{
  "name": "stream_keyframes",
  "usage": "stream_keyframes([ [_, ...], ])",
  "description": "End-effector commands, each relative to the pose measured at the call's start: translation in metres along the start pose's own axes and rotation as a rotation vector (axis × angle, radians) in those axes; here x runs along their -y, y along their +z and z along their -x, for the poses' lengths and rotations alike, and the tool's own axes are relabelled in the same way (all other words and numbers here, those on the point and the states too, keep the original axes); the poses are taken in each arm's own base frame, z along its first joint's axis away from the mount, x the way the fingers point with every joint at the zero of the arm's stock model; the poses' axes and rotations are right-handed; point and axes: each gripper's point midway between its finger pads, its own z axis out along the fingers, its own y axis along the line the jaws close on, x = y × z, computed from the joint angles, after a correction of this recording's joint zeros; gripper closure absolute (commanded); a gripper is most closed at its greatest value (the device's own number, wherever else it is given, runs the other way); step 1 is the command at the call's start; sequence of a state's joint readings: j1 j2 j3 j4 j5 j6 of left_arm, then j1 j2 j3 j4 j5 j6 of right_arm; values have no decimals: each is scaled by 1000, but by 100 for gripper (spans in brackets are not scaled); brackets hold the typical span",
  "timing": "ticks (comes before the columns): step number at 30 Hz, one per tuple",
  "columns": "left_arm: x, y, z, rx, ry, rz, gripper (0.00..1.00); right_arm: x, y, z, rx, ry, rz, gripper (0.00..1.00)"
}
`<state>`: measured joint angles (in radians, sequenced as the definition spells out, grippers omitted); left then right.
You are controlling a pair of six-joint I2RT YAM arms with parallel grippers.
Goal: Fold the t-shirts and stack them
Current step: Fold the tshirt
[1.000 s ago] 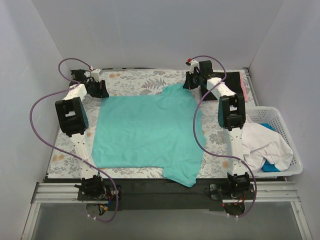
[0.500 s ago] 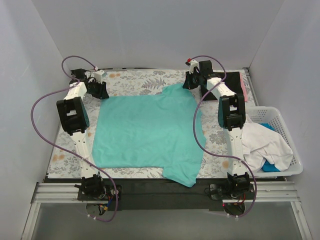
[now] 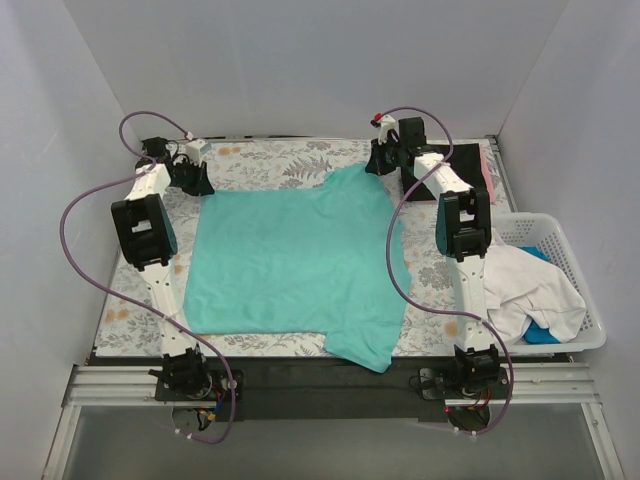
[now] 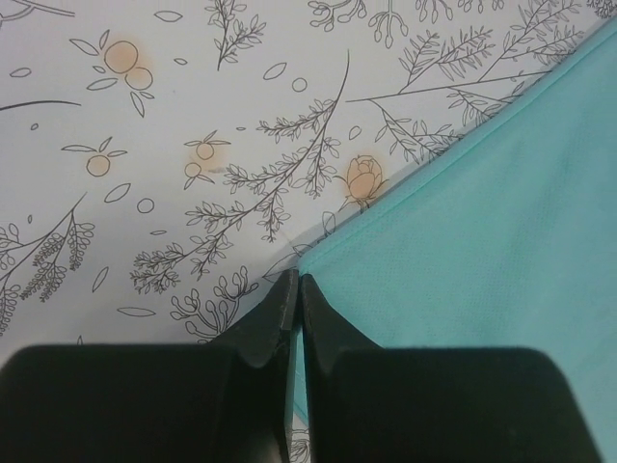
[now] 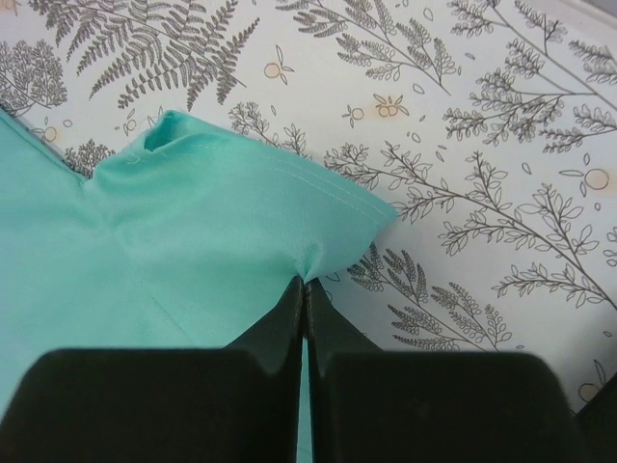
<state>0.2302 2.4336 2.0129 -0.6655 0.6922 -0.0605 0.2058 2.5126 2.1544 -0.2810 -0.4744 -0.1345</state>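
Observation:
A teal-green t-shirt lies spread flat on the floral cloth, its near right corner hanging over the front edge. My left gripper is shut on its far left corner; in the left wrist view the jaws are closed on the teal hem. My right gripper is shut on the far right sleeve, and in the right wrist view it pinches the puckered teal sleeve.
A white lattice basket stands at the right, holding a white shirt and a blue one. Black and pink cloth lie at the far right corner. White walls close in on three sides.
My left gripper has shifted slightly left and back at the shirt's far left corner. The right gripper and the shirt look almost unchanged.

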Motion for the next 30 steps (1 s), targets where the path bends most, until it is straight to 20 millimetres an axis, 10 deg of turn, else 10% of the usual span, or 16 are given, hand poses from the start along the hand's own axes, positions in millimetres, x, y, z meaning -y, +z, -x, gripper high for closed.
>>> stream_keyframes([
  [1,-1,-16,33,103,55,1,100,-5,-22,56,118,-83,-3,99],
  [12,16,-53,59,215,150,-6,100,-41,-68,61,114,-108,50,99],
  [30,45,-103,32,248,407,1,100,-93,-132,26,28,-65,108,99],
])
